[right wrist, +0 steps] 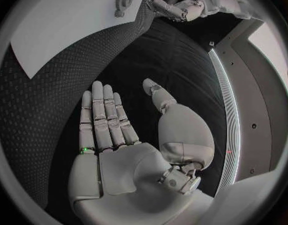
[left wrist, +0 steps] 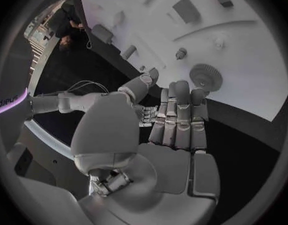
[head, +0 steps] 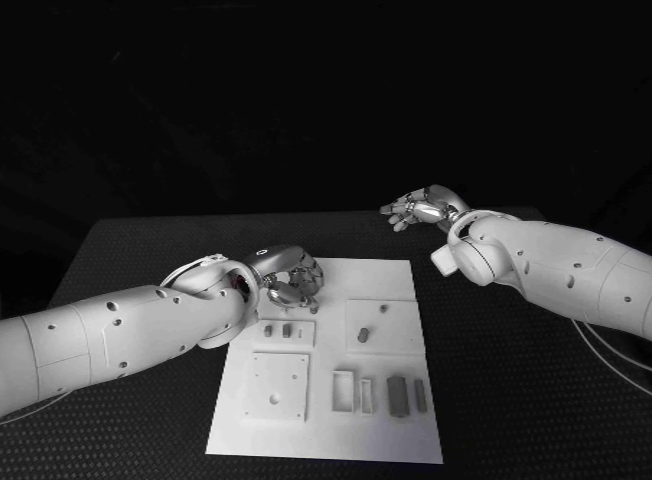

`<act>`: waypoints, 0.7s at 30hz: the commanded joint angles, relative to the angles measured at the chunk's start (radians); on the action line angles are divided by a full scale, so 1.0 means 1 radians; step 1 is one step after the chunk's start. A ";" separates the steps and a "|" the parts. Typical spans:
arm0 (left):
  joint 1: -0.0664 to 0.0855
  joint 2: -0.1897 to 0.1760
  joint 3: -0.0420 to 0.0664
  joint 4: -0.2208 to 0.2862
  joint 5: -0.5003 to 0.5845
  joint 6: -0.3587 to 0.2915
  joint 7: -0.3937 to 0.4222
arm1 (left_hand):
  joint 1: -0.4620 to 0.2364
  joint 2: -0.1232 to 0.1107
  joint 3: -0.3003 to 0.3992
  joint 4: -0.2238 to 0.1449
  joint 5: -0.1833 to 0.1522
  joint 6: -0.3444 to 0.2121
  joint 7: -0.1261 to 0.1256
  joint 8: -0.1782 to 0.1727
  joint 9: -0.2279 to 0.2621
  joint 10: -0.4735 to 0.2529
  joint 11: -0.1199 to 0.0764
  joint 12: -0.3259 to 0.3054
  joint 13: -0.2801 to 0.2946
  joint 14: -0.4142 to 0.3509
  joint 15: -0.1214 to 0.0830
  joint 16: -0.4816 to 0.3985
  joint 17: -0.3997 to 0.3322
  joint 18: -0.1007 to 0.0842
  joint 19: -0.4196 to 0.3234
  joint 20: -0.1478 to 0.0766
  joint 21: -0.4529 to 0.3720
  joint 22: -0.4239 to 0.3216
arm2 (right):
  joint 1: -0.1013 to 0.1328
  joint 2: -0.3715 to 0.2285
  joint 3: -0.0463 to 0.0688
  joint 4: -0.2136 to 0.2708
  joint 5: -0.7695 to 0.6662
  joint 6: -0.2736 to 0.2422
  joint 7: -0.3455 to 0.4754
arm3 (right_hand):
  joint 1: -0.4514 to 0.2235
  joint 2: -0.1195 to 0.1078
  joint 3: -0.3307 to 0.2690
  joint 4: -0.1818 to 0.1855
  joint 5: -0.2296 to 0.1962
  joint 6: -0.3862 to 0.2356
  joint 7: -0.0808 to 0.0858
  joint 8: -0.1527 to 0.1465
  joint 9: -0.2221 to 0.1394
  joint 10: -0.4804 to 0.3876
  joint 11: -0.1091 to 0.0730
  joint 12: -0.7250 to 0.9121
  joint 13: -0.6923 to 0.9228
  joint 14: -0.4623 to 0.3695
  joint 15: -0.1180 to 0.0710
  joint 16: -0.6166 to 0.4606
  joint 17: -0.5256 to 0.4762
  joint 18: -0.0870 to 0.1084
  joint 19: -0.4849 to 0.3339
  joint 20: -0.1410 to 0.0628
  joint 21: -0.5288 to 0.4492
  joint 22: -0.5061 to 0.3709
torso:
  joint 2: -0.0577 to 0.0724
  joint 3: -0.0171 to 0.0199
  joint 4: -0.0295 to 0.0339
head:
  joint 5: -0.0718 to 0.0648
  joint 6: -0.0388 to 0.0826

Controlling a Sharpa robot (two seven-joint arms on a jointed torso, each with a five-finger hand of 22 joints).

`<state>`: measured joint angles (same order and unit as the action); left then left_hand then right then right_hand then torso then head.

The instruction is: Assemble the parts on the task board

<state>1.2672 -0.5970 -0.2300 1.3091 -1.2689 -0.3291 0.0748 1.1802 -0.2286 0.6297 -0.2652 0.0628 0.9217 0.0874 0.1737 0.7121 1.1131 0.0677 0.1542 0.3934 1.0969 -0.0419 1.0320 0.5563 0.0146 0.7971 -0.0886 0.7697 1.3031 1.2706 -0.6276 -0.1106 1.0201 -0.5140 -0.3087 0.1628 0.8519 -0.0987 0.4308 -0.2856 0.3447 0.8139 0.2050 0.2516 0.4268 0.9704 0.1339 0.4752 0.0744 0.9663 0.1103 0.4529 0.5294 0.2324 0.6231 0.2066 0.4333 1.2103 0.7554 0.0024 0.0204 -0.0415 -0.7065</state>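
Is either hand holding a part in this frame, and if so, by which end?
Nothing is held. The left hand hovers by the gear with curled, empty fingers; the right hand is flat and open over the table.

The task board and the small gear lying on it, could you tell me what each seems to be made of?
The task board looks like matte white plastic: an even, glare-free surface with crisply cut recesses, though painted metal is possible. The gear looks like grey plastic, perhaps printed: dull, uniform colour, fine regular teeth, no metallic shine. Neither can be settled from looks alone.
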 commanded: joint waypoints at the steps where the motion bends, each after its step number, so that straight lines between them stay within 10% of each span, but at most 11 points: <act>1: -0.011 0.018 -0.001 -0.017 -0.151 0.047 0.036 | 0.013 0.004 0.002 -0.007 0.012 0.008 -0.003 -0.001 -0.007 -0.002 -0.002 -0.024 -0.018 0.017 -0.002 0.007 0.003 0.002 0.016 -0.054 0.007 0.005 | 0.000 0.002 0.000 0.000 0.000 0.017 0.007 | -0.008 0.005 0.007 0.000 0.004 -0.005 0.003 0.004 -0.001 0.002 0.000 -0.001 -0.001 -0.008 0.002 -0.003 -0.001 -0.008 -0.005 0.001 -0.003 0.001 | 0.001 0.0002 -0.0013 | -0.003 0.000; 13: -0.057 0.064 -0.002 -0.082 -0.189 0.020 0.026 | 0.002 0.014 -0.012 0.001 0.010 0.047 0.014 0.017 -0.021 0.075 -0.005 -0.033 -0.038 0.035 -0.007 0.051 0.029 0.009 0.039 -0.059 0.020 0.024 | 0.000 -0.003 0.000 0.010 0.000 0.017 0.007 | -0.008 0.005 0.007 0.000 0.003 -0.006 0.003 0.005 -0.001 0.003 0.000 -0.001 -0.001 -0.007 0.001 -0.003 -0.001 -0.008 -0.004 0.001 -0.003 0.002 | 0.002 0.0009 -0.0031 | -0.011 -0.004; 21: -0.060 0.064 -0.001 -0.090 -0.188 0.002 0.030 | -0.004 0.018 -0.012 0.011 0.011 0.047 0.018 0.015 -0.028 0.075 -0.003 -0.046 -0.047 0.035 -0.005 0.059 0.033 0.012 0.043 -0.057 0.021 0.024 | 0.000 -0.005 0.000 0.014 0.000 0.017 0.007 | -0.008 0.005 0.007 0.000 0.003 -0.005 0.003 0.005 -0.001 0.003 0.000 -0.001 -0.001 -0.007 0.001 -0.003 -0.002 -0.008 -0.004 0.001 -0.004 0.002 | 0.000 0.0015 -0.0002 | -0.016 -0.008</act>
<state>1.2076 -0.5345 -0.2319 1.2178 -1.4418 -0.3083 0.0916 1.1789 -0.2156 0.6185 -0.2622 0.0726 0.9696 0.1003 0.1910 0.6846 1.1816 0.0639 0.1113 0.3475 1.1297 -0.0503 1.0864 0.5885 0.0147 0.8364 -0.1033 0.7858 1.3079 1.2706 -0.6316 -0.1105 1.0321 -0.5139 -0.3071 0.1630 0.8519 -0.0987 0.4308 -0.2856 0.3447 0.8141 0.2049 0.2516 0.4269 0.9704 0.1339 0.4752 0.0746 0.9663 0.1103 0.4529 0.5295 0.2324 0.6231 0.2066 0.4333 1.2112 0.7571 0.0030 0.0183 -0.0560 -0.7133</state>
